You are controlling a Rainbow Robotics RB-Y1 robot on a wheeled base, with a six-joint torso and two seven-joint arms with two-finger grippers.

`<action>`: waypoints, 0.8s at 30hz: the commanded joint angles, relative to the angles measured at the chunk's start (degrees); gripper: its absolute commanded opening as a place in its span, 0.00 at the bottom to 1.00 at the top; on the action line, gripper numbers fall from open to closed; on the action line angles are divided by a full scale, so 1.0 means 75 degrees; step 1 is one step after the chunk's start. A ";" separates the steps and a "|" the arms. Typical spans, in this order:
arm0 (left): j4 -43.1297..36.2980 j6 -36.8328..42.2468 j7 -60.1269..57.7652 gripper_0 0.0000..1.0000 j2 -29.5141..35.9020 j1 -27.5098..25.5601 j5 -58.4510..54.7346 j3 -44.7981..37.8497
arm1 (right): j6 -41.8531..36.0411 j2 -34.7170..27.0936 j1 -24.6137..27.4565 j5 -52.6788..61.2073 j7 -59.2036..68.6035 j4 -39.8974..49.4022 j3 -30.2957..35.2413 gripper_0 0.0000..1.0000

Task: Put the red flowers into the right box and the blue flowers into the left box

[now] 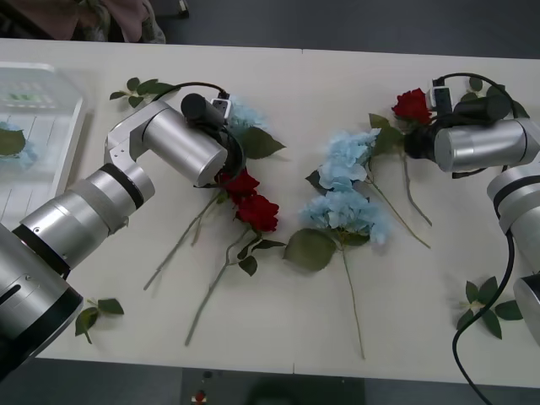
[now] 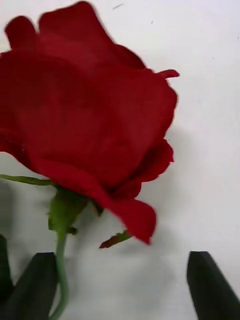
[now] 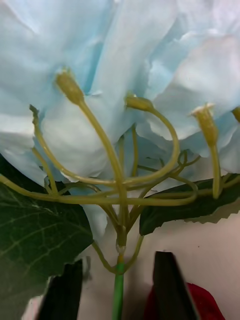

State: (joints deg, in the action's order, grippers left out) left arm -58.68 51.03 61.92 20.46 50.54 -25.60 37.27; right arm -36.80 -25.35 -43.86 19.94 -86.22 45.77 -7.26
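left wrist view shows jaws straddling a blue flower [image 3: 120, 100] stem.

The table [image 1: 278, 337] lies bare along its near edge and between the two flower groups. The left gripper [image 3: 117, 287] straddles a blue flower's stem [image 3: 118, 290] with leaves [image 3: 35, 235] crowding one side — the right gripper [image 2: 122, 285] has open tabletop between its fingers beneath a red rose [image 2: 85, 120].
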 commanded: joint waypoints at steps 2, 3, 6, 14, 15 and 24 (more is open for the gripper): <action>-0.0051 -0.0066 0.0228 0.00 0.0131 0.0128 0.0004 -0.0060 | 0.0066 0.0145 -0.0210 -0.0010 0.0305 0.0027 -0.0110 0.05; -0.0063 -0.0066 0.0240 0.00 0.0166 0.0140 0.0004 -0.0060 | 0.0066 0.0145 -0.0222 0.0001 0.0317 0.0027 -0.0110 0.03; -0.0204 -0.0066 0.0251 0.00 0.0295 0.0140 0.0004 -0.0072 | 0.0066 0.0145 -0.0210 0.0013 0.0364 0.0027 -0.0110 0.00; -0.0954 0.0075 0.0287 0.00 0.0986 0.0140 0.0004 -0.0118 | 0.0055 0.0145 -0.0222 0.0060 0.0516 0.0027 -0.0110 0.00; -0.1094 0.0204 0.0287 0.00 0.1092 0.0140 0.0004 -0.0189 | 0.0043 0.0122 -0.0245 0.0072 0.0516 0.0038 -0.0110 0.00; -0.2993 0.1880 0.0474 0.00 0.2299 0.0128 -0.0594 -0.1021 | -0.2242 -0.0593 -0.0773 0.0119 0.0528 0.1210 0.0276 0.00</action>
State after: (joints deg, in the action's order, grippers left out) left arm -77.18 63.30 63.21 34.60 50.53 -28.94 31.35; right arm -51.80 -27.13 -47.27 20.78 -83.90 48.82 -7.13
